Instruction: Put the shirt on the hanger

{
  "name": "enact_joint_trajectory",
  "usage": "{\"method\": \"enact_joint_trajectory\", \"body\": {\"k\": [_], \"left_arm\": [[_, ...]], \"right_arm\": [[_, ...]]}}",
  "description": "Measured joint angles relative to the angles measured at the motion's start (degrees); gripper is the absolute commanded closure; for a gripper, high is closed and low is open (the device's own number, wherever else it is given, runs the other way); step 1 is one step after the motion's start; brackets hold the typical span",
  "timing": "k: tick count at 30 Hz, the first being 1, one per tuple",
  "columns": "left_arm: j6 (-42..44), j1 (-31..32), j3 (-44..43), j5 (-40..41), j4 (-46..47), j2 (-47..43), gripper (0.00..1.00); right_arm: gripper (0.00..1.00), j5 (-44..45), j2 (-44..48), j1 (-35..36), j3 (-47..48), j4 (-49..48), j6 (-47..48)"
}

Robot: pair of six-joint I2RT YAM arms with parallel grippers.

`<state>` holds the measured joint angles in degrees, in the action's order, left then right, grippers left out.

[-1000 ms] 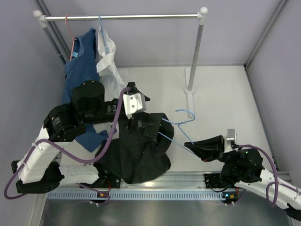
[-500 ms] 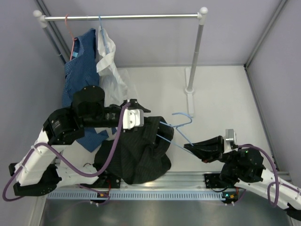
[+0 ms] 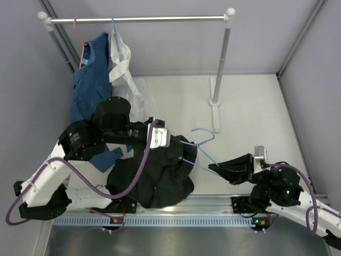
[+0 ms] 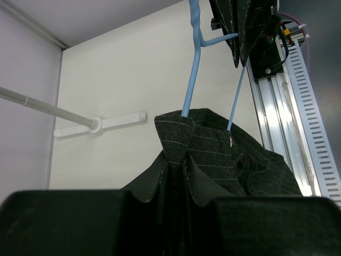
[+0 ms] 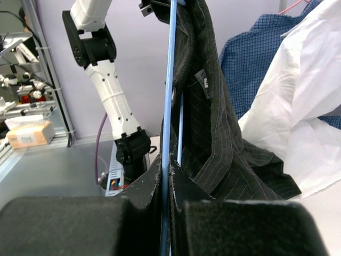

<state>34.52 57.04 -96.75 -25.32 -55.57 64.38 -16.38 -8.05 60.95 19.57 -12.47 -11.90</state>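
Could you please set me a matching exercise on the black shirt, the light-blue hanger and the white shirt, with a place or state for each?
Things:
1. black shirt
2. light-blue hanger
3. white shirt

States:
A. clamped in the jaws of the right gripper
B. hanging from the rail
C. pinched in the jaws of the left gripper

Pairs: 1-C, 2-A, 3-B
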Motion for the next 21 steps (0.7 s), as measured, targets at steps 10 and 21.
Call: {"method": "enact_joint_trajectory", "body": {"k": [10, 21], "left_arm": [[-1.9, -0.7, 0.7, -5.8, 0.1, 0.9, 0.87], [-4.2, -0.6, 1.4, -10.2, -0.1, 4.2, 0.83]], "right_arm": [[1.00, -3.3, -3.8, 0.0, 4.7, 2.7, 1.8], [1.00, -4.0, -8.9, 0.0, 6.1, 1.5, 1.8]]}}
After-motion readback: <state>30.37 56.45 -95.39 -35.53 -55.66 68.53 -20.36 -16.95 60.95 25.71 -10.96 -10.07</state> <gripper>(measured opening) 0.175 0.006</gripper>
